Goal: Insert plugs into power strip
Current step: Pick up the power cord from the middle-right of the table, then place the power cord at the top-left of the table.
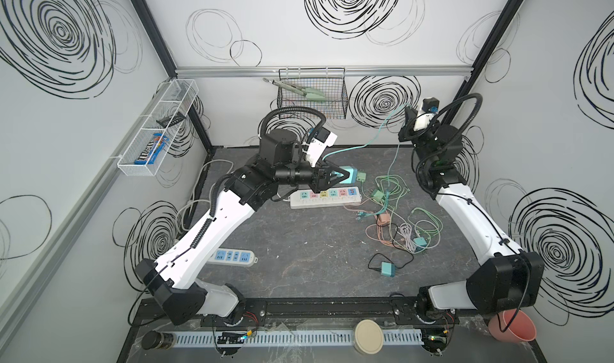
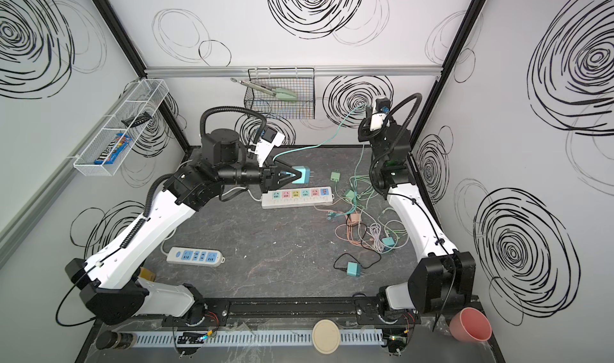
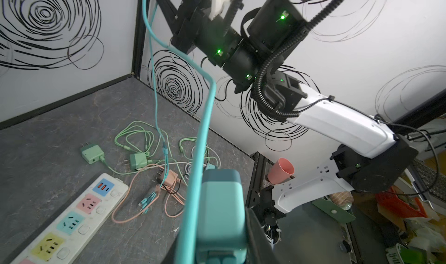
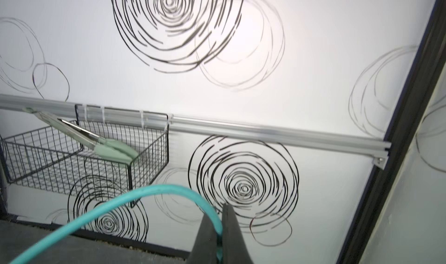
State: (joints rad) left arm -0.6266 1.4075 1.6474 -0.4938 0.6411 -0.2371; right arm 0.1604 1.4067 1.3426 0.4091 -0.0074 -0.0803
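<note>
My left gripper (image 1: pixel 344 175) (image 2: pixel 295 175) is shut on a teal plug (image 1: pixel 351 175) (image 2: pixel 301 175) (image 3: pixel 222 209), held in the air just behind the white power strip (image 1: pixel 325 197) (image 2: pixel 297 197) (image 3: pixel 70 221) with pastel sockets. The plug's prongs point to the right. Its teal cable (image 1: pixel 365 145) (image 3: pixel 205 120) (image 4: pixel 120 202) rises to my right gripper (image 1: pixel 408 110) (image 4: pixel 220 217), which is raised near the back wall and shut on that cable. Mint green (image 1: pixel 362 177), pink (image 1: pixel 385 219) and teal (image 1: pixel 388 269) plugs lie loose to the right of the strip.
A tangle of cables (image 1: pixel 398 218) covers the right side of the table. A second strip with blue sockets (image 1: pixel 232 256) lies front left. A black wire basket (image 1: pixel 312 95) with tongs hangs on the back wall. A pink cup (image 1: pixel 513 326) stands front right.
</note>
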